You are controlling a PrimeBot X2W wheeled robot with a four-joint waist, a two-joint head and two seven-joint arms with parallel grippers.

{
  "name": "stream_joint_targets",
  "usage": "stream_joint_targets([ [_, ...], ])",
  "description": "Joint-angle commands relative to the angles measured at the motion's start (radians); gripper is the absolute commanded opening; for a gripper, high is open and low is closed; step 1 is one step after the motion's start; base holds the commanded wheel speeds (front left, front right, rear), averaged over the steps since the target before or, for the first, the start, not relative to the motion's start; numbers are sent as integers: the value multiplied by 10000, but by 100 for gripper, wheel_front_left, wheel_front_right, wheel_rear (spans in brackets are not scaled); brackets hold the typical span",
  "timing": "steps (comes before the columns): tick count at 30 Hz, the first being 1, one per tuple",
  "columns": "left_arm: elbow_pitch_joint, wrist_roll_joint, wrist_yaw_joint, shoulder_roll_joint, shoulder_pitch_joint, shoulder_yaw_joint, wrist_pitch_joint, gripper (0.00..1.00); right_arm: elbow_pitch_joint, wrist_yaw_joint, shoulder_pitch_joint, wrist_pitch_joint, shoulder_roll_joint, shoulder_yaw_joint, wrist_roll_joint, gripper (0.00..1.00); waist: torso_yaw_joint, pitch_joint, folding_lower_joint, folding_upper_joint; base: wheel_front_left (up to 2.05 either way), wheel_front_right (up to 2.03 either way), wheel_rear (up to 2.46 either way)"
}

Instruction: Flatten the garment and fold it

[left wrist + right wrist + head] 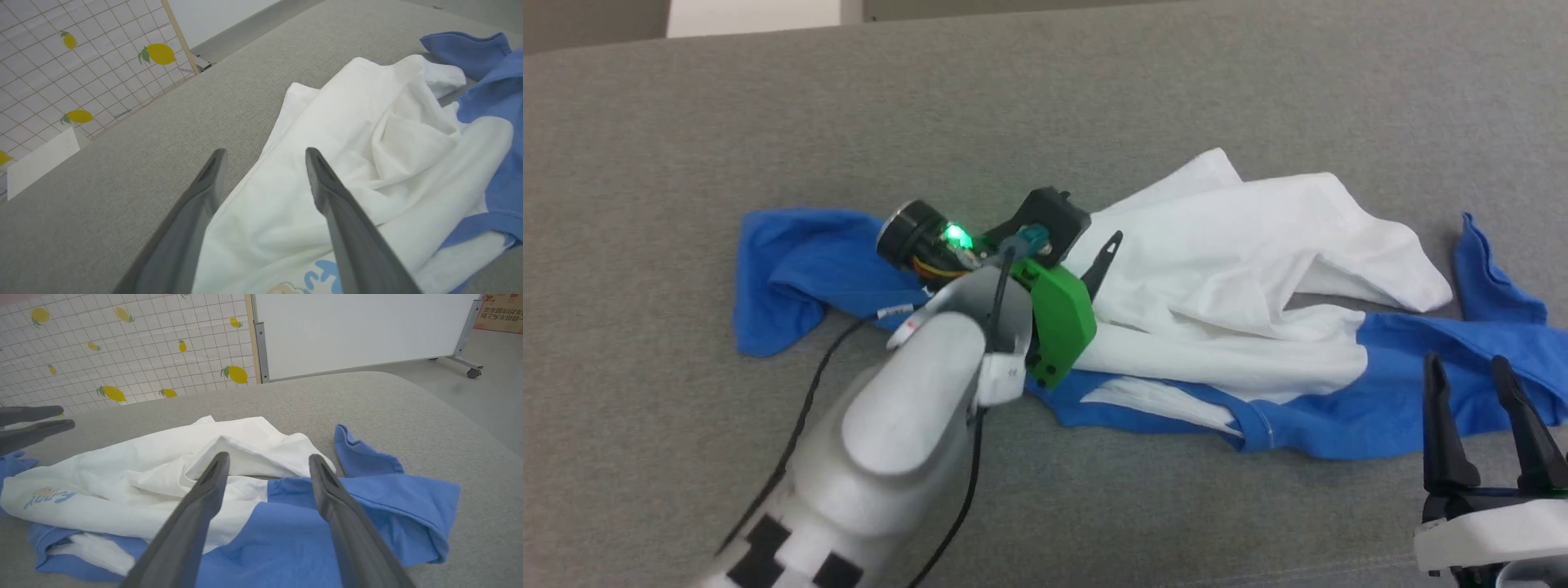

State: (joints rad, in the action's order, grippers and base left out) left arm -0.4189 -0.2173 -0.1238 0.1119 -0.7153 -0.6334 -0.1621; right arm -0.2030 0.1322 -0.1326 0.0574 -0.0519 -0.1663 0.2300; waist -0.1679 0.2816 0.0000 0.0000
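The garment lies crumpled on the grey surface, its white body bunched in the middle and blue sleeves spread to the left and right. My left gripper hovers over the white cloth's left part, open, with nothing between its fingers. The left wrist view shows the garment with light-blue lettering near the bottom edge. My right gripper stands open at the lower right, just short of the blue sleeve. In the right wrist view the right gripper points at the garment.
The grey padded surface extends well beyond the cloth on all sides. A lemon-patterned tiled wall and a white wheeled panel stand behind it. A black cable runs along my left forearm.
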Motion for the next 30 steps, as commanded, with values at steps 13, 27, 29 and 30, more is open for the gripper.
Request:
stream_joint_targets([
  [13, -3859, -451, -67, -24, -2430, -1556, -2755, 62, -180, -15, 550, 6, 16, 313, 101, 100, -762, 1361, 0, 0, 0, 0, 0],
  [27, -2806, -2897, 72, 511, -3727, 290, -1400, 0, -334, -15, 780, -170, 16, 179, 18, 100, -70, 1253, 0, 0, 0, 0, 0],
  [29, -2634, -2859, 338, 1020, -3919, 589, -1291, 0, -358, -15, 807, -159, 16, 146, 27, 100, -150, 1410, 0, 0, 0, 0, 0],
  [30, -2572, -2878, 547, 1266, -3943, 797, -1192, 0, -351, -15, 821, -142, 16, 124, 39, 100, -208, 1496, 0, 0, 0, 0, 0],
])
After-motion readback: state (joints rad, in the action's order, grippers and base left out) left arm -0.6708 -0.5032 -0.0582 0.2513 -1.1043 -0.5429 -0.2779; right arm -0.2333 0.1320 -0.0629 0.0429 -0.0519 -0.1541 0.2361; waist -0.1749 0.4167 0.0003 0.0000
